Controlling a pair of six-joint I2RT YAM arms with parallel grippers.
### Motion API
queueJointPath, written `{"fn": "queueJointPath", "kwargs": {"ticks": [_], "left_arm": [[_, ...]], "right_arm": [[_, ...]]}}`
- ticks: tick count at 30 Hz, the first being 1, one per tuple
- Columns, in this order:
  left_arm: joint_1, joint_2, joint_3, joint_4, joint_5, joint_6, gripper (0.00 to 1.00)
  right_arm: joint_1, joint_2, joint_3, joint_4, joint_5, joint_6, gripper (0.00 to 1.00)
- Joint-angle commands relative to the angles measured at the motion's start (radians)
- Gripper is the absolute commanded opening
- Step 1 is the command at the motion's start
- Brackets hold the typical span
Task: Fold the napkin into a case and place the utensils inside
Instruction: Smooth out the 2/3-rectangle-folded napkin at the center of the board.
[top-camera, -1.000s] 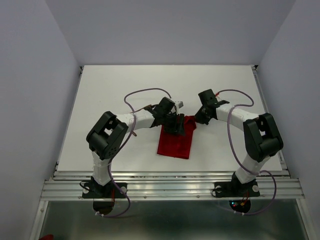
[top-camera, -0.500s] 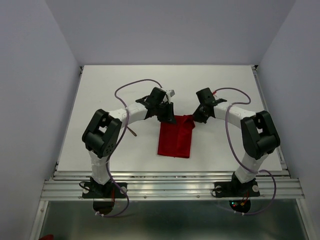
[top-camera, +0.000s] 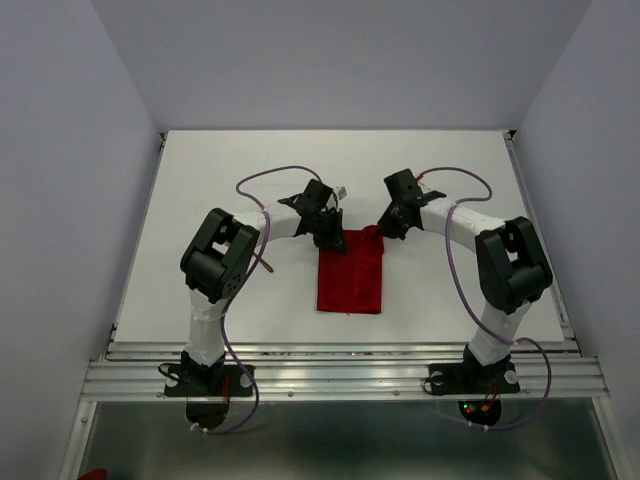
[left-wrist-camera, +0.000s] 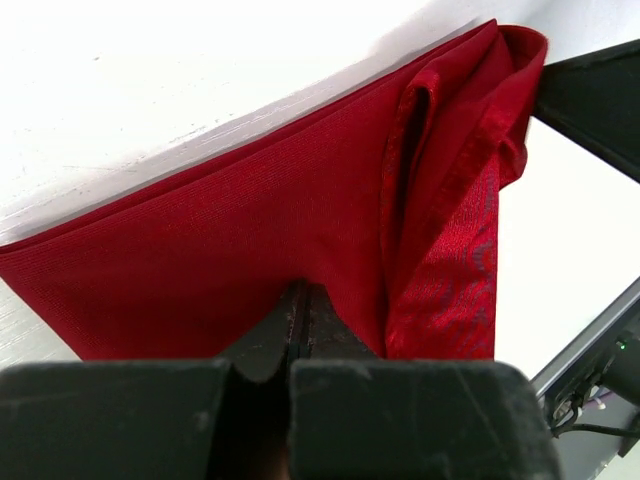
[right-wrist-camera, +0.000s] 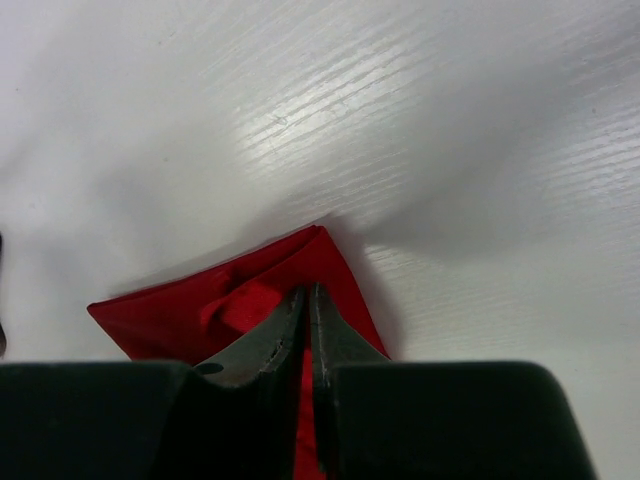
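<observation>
Here, the napkin lies in the middle of the worktop as a narrow red rectangle. Its long side runs away from the arm bases, its near end is flat, and its far end is ruffled. Both arms reach to that far end. The left claw sits at the far left corner with its fingers pressed together right at the cloth. Its wrist view does not show whether a layer is caught between them. The right claw is at the far right corner, nearly closed, with a sliver of red showing between its fingers, so it appears to be pinching that corner. Beside the left claw a loose flap stands up in a rolled ridge, so the layers are not lying true. The cloth looks light, thin and wholly limp. It should drape from any single hold, and its layers will probably slide over one another rather than move as a sheet. The best hold is likely at the two far corners, through every layer at once, with both kept level so that the fold carries over evenly. A grip on only the top layer could peel the case open. The utensils cannot be made out with any certainty, so filling the case looks some way off.
</observation>
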Motion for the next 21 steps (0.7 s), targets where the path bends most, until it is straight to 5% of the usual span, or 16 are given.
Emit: {"fn": "queueJointPath", "kwargs": {"ticks": [1,21], "left_arm": [[0.0,0.01,-0.008,0.006,-0.003,0.016,0.0],[0.0,0.006,-0.027,0.033,0.029,0.02,0.0]], "right_arm": [[0.021,0.031,0.062,-0.002,-0.003,-0.018,0.11],[0.059,0.13,0.138,-0.014,0.0,-0.007,0.11]]}}
